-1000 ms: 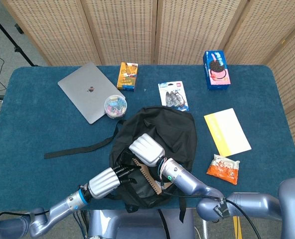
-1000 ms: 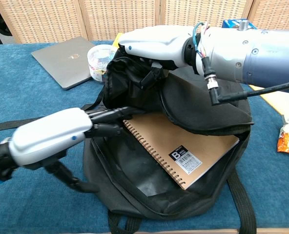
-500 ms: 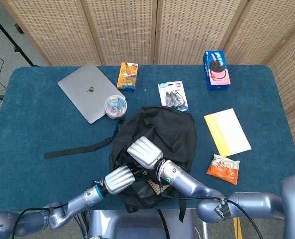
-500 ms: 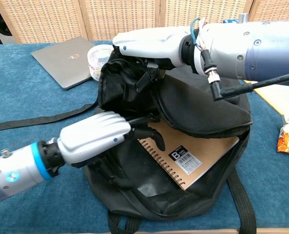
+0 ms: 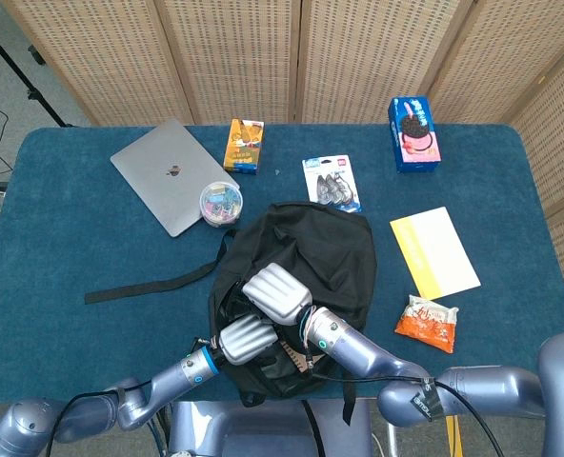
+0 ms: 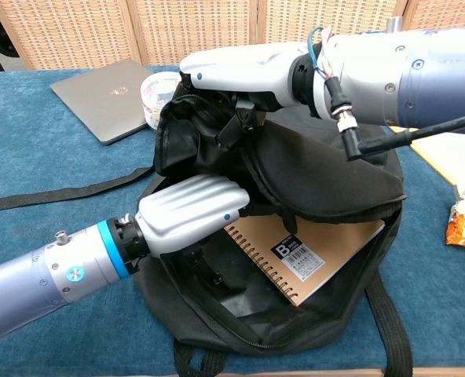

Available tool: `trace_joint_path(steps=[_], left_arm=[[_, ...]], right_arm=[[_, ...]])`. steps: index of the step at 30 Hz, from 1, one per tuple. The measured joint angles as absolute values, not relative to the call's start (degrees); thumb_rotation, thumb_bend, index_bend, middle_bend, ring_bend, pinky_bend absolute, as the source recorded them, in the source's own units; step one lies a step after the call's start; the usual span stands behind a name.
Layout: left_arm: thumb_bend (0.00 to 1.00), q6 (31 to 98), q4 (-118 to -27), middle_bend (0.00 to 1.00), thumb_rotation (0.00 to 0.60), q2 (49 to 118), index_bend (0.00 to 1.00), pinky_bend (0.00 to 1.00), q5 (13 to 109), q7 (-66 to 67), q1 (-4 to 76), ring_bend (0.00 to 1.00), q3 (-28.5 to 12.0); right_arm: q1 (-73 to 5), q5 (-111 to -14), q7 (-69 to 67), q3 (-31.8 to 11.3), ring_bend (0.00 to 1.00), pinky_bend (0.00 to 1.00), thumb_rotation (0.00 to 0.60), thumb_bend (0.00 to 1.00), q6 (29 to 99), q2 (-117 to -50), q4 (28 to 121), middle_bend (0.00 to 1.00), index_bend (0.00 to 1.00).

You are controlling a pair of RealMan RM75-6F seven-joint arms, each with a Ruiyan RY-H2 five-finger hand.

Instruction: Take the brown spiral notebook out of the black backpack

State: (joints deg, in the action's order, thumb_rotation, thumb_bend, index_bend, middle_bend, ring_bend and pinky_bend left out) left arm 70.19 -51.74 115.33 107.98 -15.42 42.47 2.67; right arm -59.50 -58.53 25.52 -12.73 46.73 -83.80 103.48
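Showing notebook (image 6: 315, 251) label in chest | head: snack bag (image 5: 427, 323)

**Readable markings**

Brown spiral notebook (image 6: 307, 255) inside the black backpack (image 6: 327, 181): black sticker on the cover with a large white letter "B", a barcode label beside it, digits too small to read. Print on the boxes and packets at the far side of the surface: illegible.

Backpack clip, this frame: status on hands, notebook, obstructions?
Right hand holds backpack flap up. Left hand reaching inside, grip unclear. Brown spiral notebook in the black backpack, flap overhanging its far edge.
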Motion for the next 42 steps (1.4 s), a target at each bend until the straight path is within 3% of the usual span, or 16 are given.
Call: trace_joint_path(steps=[15, 18, 22, 24, 34, 36, 39, 42], left_arm=[[0.16, 68.47, -46.58, 0.06, 0.600, 120.63, 0.34, 0.21, 105.51, -14.77, 45.39, 0.12, 2.22], [0.24, 68.14, -45.68, 0.06, 0.600, 121.70, 0.33, 0.21, 105.17, -14.37, 45.84, 0.12, 2.31], [0.57, 67.61, -44.83, 0.06, 0.600, 122.37, 0.34, 0.21, 104.64, -14.60, 46.53, 0.12, 2.61], [0.64, 67.45, -44.51, 0.06, 0.600, 122.51, 0.34, 0.21, 104.31, -14.74, 46.75, 0.12, 2.64], [0.63, 67.71, -42.85, 0.06, 0.600, 123.43, 0.35, 0.21, 103.27, -14.44, 47.21, 0.12, 2.77], [0.62, 67.80, -42.70, 0.13, 0.600, 123.54, 0.45, 0.23, 103.07, -14.41, 47.19, 0.17, 2.78], [0.61, 68.26, -42.50, 0.34, 0.600, 123.79, 0.68, 0.33, 102.67, -13.84, 47.00, 0.32, 2.48], [0.60, 69.95, -41.55, 0.46, 0.600, 124.55, 0.73, 0.41, 102.41, -11.79, 46.46, 0.41, 1.92]], right_arm=[[-60.06, -57.37, 25.24, -12.28, 0.59, 0.61, 0.600, 0.85, 48.20, -81.77, 105.09, 0.64, 0.56], [-60.11, -57.16, 25.09, -12.20, 0.59, 0.61, 0.600, 0.85, 48.43, -81.43, 105.38, 0.64, 0.56], [-60.19, -57.04, 24.73, -12.08, 0.59, 0.61, 0.600, 0.85, 48.51, -80.84, 105.67, 0.64, 0.56], [-60.24, -57.06, 24.52, -12.03, 0.59, 0.61, 0.600, 0.85, 48.51, -80.65, 105.76, 0.64, 0.56], [-60.35, -57.28, 23.76, -11.83, 0.59, 0.61, 0.600, 0.85, 48.86, -79.98, 105.97, 0.64, 0.56], [-60.34, -57.33, 23.68, -11.81, 0.59, 0.61, 0.600, 0.85, 49.03, -79.89, 105.98, 0.64, 0.56], [-60.31, -57.45, 23.58, -11.78, 0.59, 0.61, 0.600, 0.86, 49.24, -79.78, 106.00, 0.64, 0.56], [-60.19, -57.57, 23.52, -11.79, 0.59, 0.61, 0.600, 0.88, 49.68, -79.66, 105.99, 0.64, 0.56]])
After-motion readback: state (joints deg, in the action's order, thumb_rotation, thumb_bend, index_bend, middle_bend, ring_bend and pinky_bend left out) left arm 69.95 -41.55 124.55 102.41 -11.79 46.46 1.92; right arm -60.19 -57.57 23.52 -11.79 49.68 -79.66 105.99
